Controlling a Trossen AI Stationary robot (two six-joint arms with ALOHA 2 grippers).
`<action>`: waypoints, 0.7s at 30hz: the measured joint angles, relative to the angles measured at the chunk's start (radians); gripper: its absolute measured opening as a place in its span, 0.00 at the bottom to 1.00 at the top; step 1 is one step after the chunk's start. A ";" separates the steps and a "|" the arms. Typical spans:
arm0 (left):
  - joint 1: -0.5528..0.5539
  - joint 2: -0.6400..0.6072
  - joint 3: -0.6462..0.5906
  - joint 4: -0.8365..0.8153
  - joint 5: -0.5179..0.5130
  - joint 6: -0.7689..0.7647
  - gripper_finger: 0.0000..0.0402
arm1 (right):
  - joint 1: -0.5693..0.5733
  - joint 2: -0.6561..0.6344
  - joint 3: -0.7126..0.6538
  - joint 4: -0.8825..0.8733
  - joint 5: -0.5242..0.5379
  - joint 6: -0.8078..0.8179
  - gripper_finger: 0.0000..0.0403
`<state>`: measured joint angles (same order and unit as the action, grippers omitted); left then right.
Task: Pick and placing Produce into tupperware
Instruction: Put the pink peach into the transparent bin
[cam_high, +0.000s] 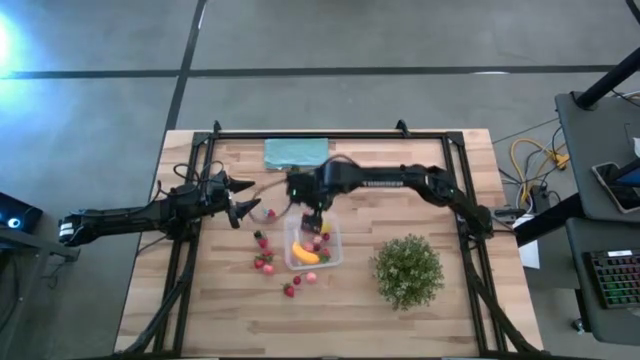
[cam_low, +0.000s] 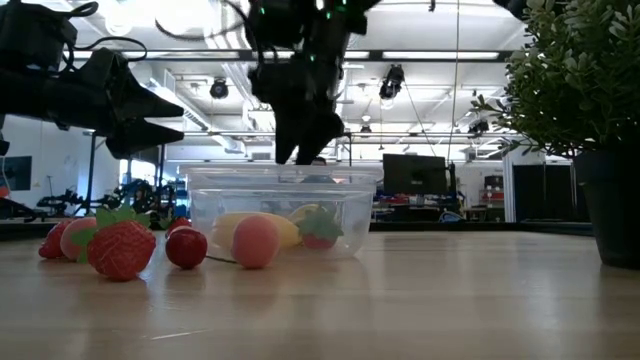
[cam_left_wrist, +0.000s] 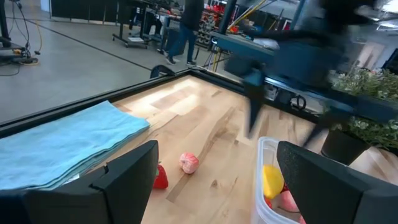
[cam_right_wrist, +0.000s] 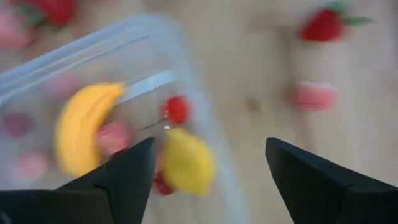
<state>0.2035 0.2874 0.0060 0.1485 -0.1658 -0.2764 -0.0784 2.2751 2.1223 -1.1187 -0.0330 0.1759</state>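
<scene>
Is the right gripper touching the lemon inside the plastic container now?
Apart. In the right wrist view, the open right gripper holds nothing, and the lemon lies below it in the container, clear of both fingers.

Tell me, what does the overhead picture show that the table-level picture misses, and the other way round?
Only the overhead view shows the folded teal cloth at the table's far edge and both arms stretched out whole. Only the table-level view shows the room behind, with ceiling lights and a dark screen. Both show the clear container holding the banana, the loose strawberries beside it, the green plant, the open right gripper above the container and the open left gripper.
</scene>
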 joint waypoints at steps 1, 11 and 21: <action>0.000 0.000 0.000 0.000 0.000 0.000 0.78 | -0.021 0.000 0.000 0.000 0.000 0.018 0.73; 0.000 0.000 0.000 0.000 0.000 0.000 0.78 | -0.196 0.066 0.000 0.022 -0.049 0.227 0.72; 0.000 -0.001 0.000 0.000 0.000 0.000 0.78 | -0.194 0.131 0.000 0.126 -0.003 0.210 0.67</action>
<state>0.2034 0.2867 0.0062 0.1486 -0.1655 -0.2764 -0.2727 2.4062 2.1220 -0.9923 -0.0356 0.3864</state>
